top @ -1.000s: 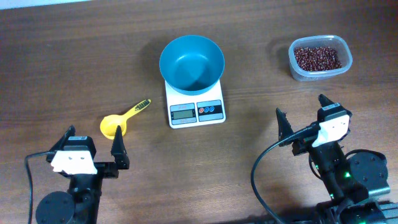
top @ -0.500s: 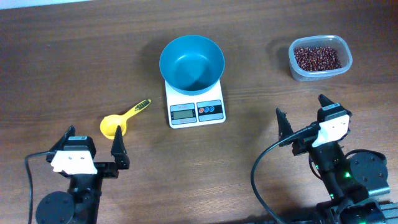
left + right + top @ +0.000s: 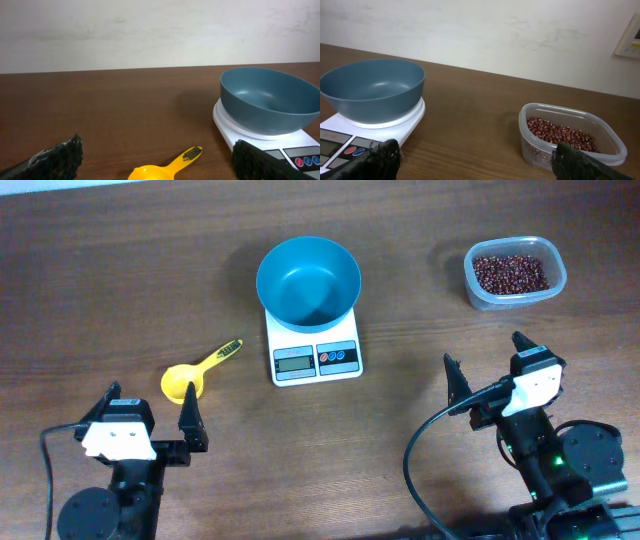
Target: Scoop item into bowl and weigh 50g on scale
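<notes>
Just ahead of my left claw, off its right side, lay the yellow scoop: cup nearest, handle pointing away toward the scale. Both it and the right claw stood wide open, holding nothing. The beans sat in the clear tub beyond the right claw; the bowl sat empty on the scale.

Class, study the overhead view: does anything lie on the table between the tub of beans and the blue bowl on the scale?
Nothing visible does. Only bare table separates the beans in their tub from the bowl on the scale. The yellow scoop lies on the bowl's other side, off that path.
</notes>
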